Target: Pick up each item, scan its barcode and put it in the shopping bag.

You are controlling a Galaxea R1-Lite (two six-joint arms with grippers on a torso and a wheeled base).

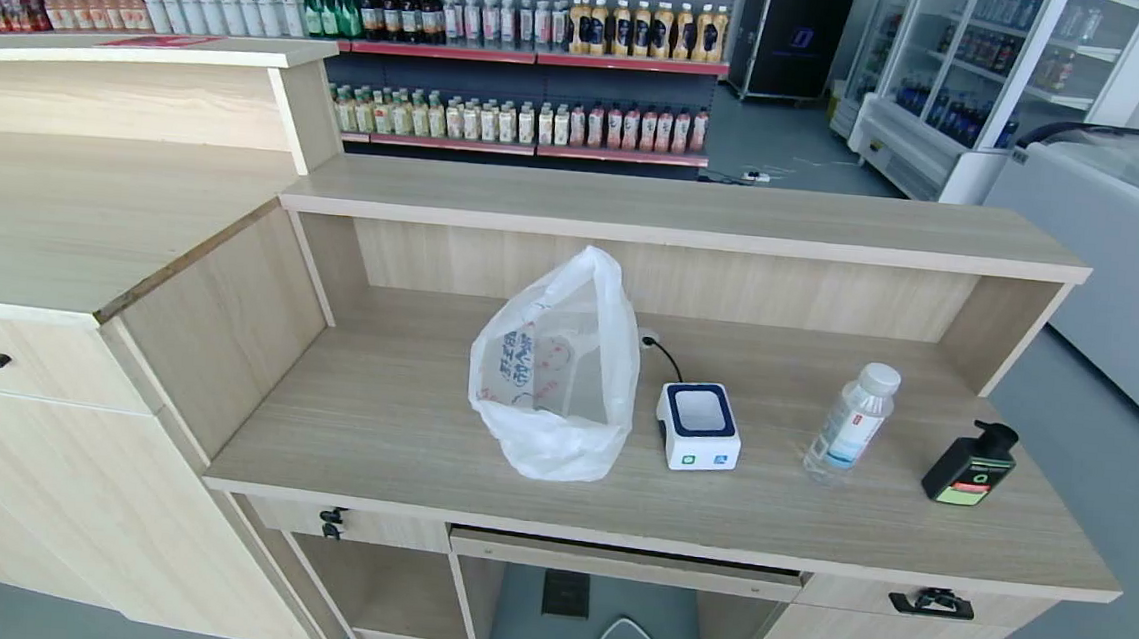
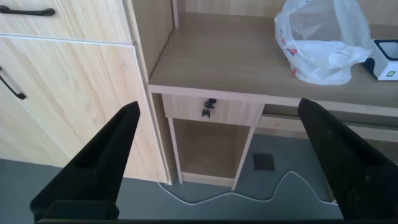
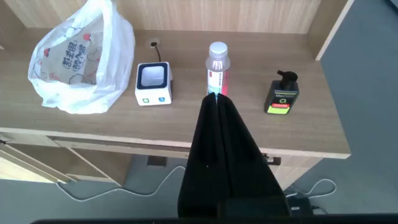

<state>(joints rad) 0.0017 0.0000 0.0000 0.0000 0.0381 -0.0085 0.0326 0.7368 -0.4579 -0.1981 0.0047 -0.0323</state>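
A white plastic shopping bag [image 1: 556, 374] [image 2: 320, 40] [image 3: 78, 59] stands open on the wooden counter. Just to its right sits a small white barcode scanner [image 1: 698, 425] [image 3: 153, 83] [image 2: 387, 59] with a dark window. Further right stand a clear water bottle [image 1: 851, 422] [image 3: 217, 70] and a black pump bottle [image 1: 970, 464] [image 3: 282, 93]. My left gripper [image 2: 217, 155] hangs open above and in front of the counter, facing the cabinet. My right gripper [image 3: 217, 102] is shut with nothing in it, held in front of the counter in line with the water bottle.
The counter [image 1: 421, 429] has a raised back shelf [image 1: 687, 217] and side walls. A taller cabinet [image 1: 85, 225] stands at the left. Drawers and an open recess [image 2: 211, 149] lie under the counter. Cables trail on the floor. Shelves of drinks and fridges line the room behind.
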